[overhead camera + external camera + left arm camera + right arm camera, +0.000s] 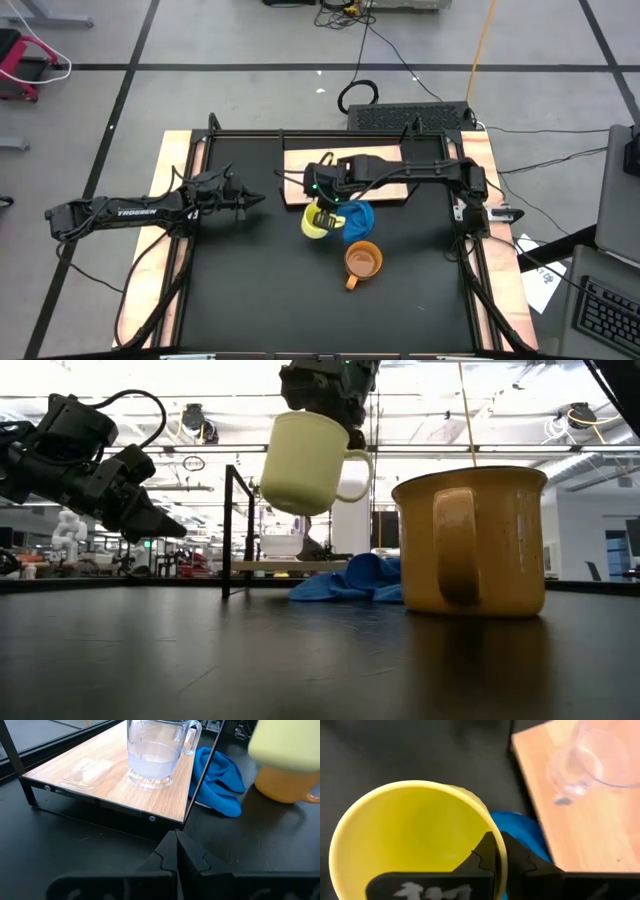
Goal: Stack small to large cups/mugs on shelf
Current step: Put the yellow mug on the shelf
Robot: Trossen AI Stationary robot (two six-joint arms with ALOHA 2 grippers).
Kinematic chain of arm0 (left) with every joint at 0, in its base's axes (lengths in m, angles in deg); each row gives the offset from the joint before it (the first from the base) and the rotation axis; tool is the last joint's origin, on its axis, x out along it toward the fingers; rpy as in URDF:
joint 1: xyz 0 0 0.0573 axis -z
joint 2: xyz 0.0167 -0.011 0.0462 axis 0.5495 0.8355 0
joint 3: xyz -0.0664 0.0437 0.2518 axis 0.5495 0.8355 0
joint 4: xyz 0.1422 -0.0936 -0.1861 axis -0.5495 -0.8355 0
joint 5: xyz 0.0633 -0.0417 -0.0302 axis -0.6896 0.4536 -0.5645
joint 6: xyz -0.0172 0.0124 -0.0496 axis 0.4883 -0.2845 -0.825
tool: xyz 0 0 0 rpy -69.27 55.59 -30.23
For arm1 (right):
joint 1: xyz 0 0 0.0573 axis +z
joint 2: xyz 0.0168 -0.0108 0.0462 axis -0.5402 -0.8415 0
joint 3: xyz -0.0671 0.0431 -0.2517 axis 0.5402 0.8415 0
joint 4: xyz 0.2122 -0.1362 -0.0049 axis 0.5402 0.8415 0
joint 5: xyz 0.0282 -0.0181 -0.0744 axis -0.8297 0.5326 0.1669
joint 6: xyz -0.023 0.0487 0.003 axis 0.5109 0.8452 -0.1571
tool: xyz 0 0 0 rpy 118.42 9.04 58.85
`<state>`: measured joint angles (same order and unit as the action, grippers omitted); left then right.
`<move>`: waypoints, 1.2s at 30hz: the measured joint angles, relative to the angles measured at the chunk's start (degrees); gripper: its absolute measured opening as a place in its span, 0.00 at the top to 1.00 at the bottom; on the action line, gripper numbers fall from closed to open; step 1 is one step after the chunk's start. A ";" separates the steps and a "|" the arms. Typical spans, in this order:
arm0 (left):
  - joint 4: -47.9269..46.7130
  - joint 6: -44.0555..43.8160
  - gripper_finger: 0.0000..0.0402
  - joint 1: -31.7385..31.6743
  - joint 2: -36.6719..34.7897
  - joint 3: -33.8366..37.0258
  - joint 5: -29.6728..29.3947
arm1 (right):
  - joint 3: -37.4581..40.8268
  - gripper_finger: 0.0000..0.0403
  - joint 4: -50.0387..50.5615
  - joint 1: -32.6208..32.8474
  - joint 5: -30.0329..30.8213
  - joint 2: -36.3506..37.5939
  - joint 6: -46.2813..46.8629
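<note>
- Your right gripper (494,851) is pinched on the rim of the yellow mug (303,462), one finger inside the wall and one outside.
- In the low view the yellow mug hangs clear of the table (250,290), upright with a slight tilt, its handle towards the orange-brown mug (472,540).
- From above, the yellow mug (318,221) sits just off the near edge of the shelf (300,160), partly over the blue cloth (360,220).
- The orange-brown mug (363,261) stands upright on the table, near of the blue cloth and well apart from the shelf.
- The clear plastic cup (152,752) stands upright on the shelf (90,775), close to its near edge; the blue cloth (217,782) lies on the table just beside that edge.
- Your left gripper (250,203) hovers above the table to the left of the shelf, its fingers (170,857) pressed together with nothing between them.
</note>
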<state>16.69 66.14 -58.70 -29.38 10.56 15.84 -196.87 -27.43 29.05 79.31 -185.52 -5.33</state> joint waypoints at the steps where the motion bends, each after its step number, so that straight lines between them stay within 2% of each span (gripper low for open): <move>1: -0.01 -0.01 1.00 0.00 0.02 0.00 0.00 | -0.54 1.00 0.57 -0.33 -0.01 0.02 0.55; 6: -0.03 -0.01 1.00 0.00 0.01 0.00 0.00 | -2.30 1.00 3.69 -1.11 0.13 0.02 1.90; 11: 0.00 0.34 1.00 0.00 0.01 0.00 0.00 | -2.59 1.00 2.74 -0.35 0.01 1.54 0.75; 18: 0.48 0.39 1.00 0.00 0.02 0.00 0.00 | -2.57 1.00 -2.14 3.40 0.02 5.17 -2.42; 24: 1.31 -0.50 1.00 0.00 0.02 0.00 0.00 | -1.71 1.00 -1.69 5.76 1.65 8.26 -3.80; 28: 1.82 -0.66 1.00 0.00 0.01 0.00 0.13 | 4.64 1.00 -3.43 6.04 4.23 13.29 -3.43; 36: 1.93 1.56 1.00 0.02 0.01 0.00 1.49 | 26.99 1.00 -18.01 4.52 4.74 29.96 -1.66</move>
<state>18.63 67.70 -58.68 -29.37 10.56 17.33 -169.88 -45.44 33.56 84.06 -155.56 -6.99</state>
